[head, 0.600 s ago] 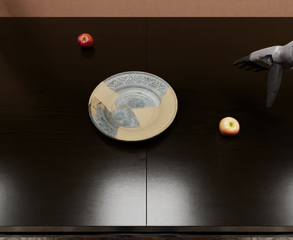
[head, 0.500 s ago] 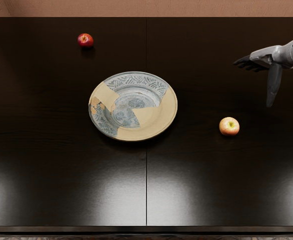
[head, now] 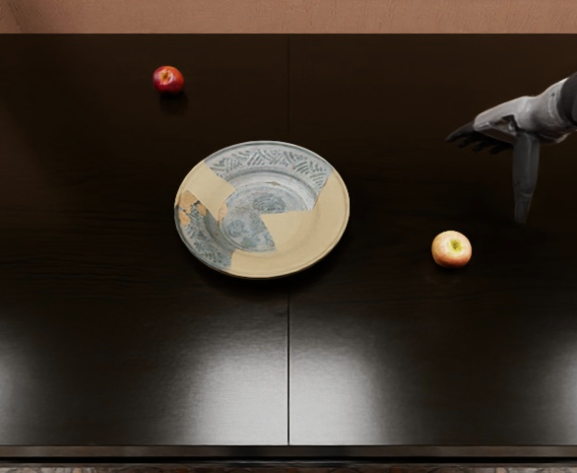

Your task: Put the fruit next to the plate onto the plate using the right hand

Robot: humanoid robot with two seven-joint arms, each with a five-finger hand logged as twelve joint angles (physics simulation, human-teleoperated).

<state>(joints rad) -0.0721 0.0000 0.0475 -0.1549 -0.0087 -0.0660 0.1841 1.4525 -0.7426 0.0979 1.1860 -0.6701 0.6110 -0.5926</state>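
Note:
A yellow-red apple [head: 451, 248] lies on the dark table to the right of the plate. The plate [head: 328, 232] is round, cream-rimmed with a grey-blue pattern, and sits at the table's middle with nothing on it. My right hand [head: 493, 158] comes in from the right edge, hovering up and to the right of the apple, apart from it. Its fingers are spread, the thumb pointing down, and it holds nothing. The left arm is out of view.
A small red apple [head: 168, 78] rests at the far left back of the table, well away from the plate. A seam [head: 288, 374] runs down the table's middle.
My right hand has shifted slightly left and down, towards the yellow-red apple. Both apples and the plate stay where they were.

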